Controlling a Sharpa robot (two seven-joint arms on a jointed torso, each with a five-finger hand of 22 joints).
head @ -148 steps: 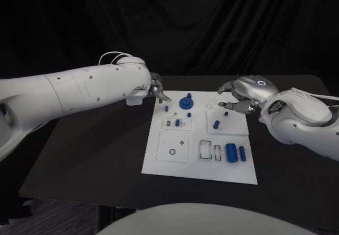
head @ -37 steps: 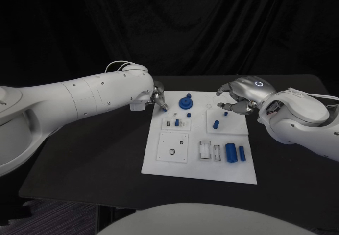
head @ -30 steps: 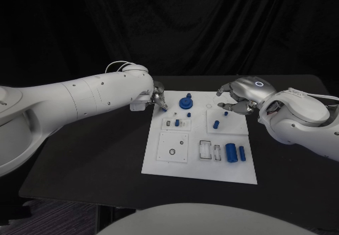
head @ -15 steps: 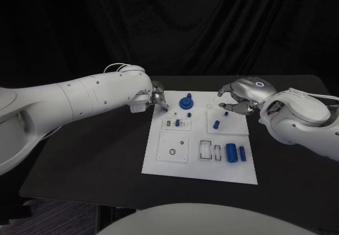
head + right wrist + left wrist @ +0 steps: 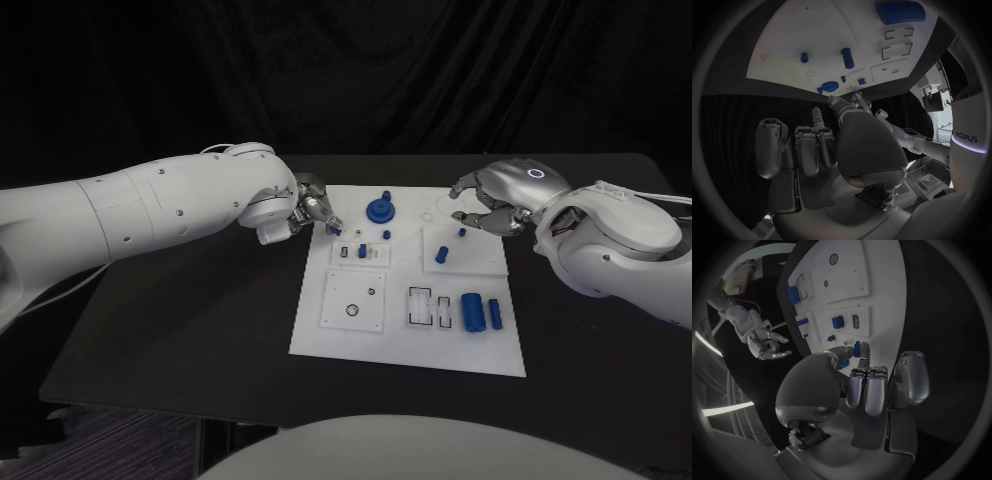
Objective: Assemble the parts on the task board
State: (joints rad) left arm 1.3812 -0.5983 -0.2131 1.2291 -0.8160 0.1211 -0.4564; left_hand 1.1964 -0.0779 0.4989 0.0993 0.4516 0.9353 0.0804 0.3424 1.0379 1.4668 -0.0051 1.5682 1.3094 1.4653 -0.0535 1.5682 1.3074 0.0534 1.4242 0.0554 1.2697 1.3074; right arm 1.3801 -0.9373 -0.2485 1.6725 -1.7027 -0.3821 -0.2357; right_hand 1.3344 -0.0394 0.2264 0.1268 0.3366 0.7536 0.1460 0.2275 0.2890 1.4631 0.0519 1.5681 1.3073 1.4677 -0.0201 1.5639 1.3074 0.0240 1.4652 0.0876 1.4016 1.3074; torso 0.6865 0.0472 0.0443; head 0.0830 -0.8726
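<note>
The white task board [image 5: 372, 335] lies mid-table and also shows in both wrist views [image 5: 879, 285] [image 5: 798, 35]. On it stand a blue round part with a peg [image 5: 379, 208], several small blue pegs [image 5: 443, 253] and two blue cylinders [image 5: 472, 309]. My left hand [image 5: 310, 208] hovers at the board's far left corner. It pinches a small blue part [image 5: 856, 348] between thumb and fingertip, just above the board [image 5: 333, 229]. My right hand [image 5: 490, 200] hangs over the board's far right edge, thumb and fingers apart, holding nothing.
The black table [image 5: 188, 320] surrounds the board, with bare surface to the left and near side. One white square plate [image 5: 355, 298] and rectangular slots [image 5: 420, 306] sit on the board's near half. My right forearm [image 5: 620, 250] lies along the table's right side.
My left arm has shifted, and its hand has come slightly nearer along the board's left edge with the small blue part. The right hand has barely moved.
</note>
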